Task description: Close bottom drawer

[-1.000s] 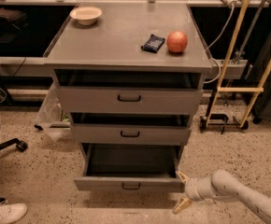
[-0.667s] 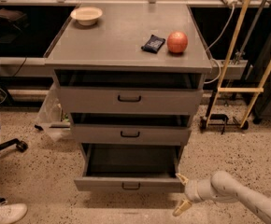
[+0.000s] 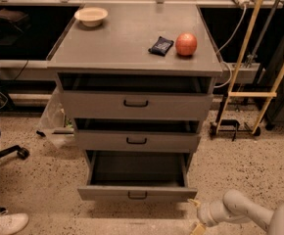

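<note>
Bottom drawer [image 3: 107, 194] open.
Plain grey front, small dark loop handle [image 3: 137, 195] centred; deep grey box pulled well out, sitting level. Gripper [image 3: 197, 215] low, close by its right front corner, fingers spread.

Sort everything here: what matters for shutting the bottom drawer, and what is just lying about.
For the job: pulled-out grey bottom drawer; its small dark loop handle; robot's claw, open, low by the drawer's right front corner.
Lying about: cream bowl, dark blue packet and red round fruit on the grey cabinet top.
</note>
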You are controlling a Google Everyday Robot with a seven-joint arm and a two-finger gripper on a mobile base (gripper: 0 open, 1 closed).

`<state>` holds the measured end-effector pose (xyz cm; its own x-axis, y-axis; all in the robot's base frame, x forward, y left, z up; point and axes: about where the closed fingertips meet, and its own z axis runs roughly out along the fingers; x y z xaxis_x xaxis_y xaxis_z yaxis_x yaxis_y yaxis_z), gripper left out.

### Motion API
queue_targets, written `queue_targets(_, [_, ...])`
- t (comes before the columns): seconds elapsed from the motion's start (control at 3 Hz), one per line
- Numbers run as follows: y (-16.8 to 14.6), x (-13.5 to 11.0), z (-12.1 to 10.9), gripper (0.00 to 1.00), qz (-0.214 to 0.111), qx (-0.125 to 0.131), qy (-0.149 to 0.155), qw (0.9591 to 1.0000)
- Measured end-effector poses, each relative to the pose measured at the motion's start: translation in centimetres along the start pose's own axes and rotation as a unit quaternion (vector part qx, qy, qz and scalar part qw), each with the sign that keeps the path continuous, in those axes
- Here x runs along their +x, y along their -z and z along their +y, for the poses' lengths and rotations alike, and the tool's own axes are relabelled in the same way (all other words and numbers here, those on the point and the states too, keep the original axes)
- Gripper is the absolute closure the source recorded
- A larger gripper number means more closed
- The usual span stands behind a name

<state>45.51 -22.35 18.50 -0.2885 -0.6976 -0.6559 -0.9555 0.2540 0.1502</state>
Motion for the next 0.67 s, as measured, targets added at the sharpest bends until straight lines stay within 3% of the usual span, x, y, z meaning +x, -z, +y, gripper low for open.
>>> queue_targets(0.67, [-0.82, 0.49, -0.40, 0.00, 0.002, -0.006, -0.006, 1.0000])
